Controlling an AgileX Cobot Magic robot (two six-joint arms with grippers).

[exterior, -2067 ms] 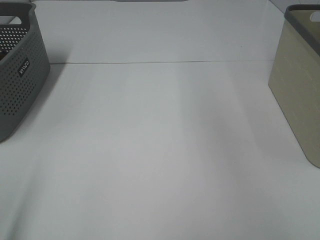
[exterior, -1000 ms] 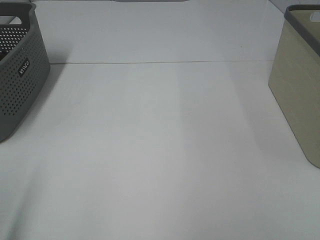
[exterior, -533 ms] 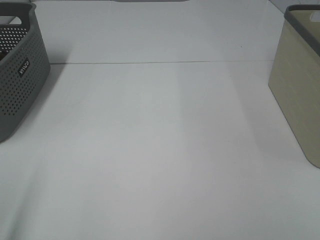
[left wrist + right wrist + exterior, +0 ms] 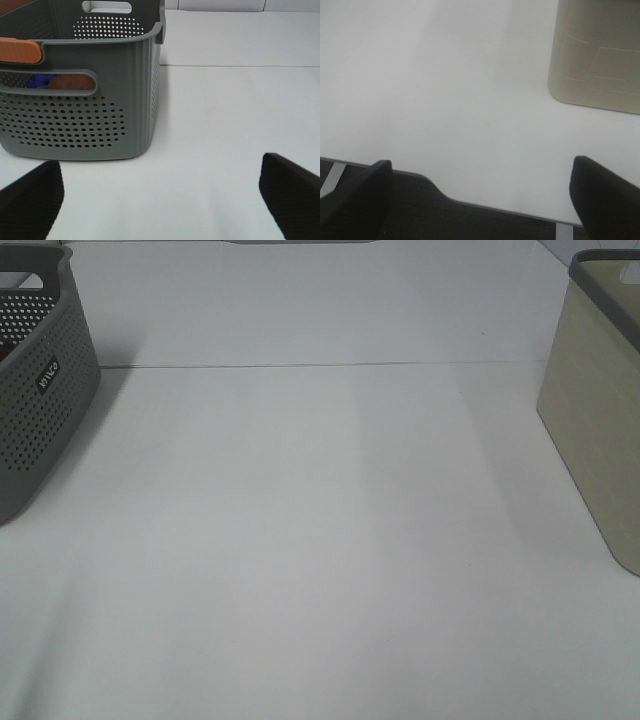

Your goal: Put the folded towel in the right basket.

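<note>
No folded towel shows on the table [image 4: 320, 540]. The right basket [image 4: 600, 420] is beige with a dark rim and stands at the right edge; it also shows in the right wrist view [image 4: 597, 55]. In the left wrist view an orange-brown thing [image 4: 19, 50] and a blue bit [image 4: 39, 80] lie inside the grey basket [image 4: 90, 125]; I cannot tell if this is the towel. My left gripper [image 4: 161, 172] is open and empty, in front of the grey basket. My right gripper [image 4: 481, 167] is open and empty near the table's front edge. Neither gripper shows in the exterior high view.
The grey perforated basket [image 4: 35, 390] stands at the left edge of the table. A thin seam [image 4: 320, 365] runs across the table at the back. The table's front edge [image 4: 445, 192] shows in the right wrist view.
</note>
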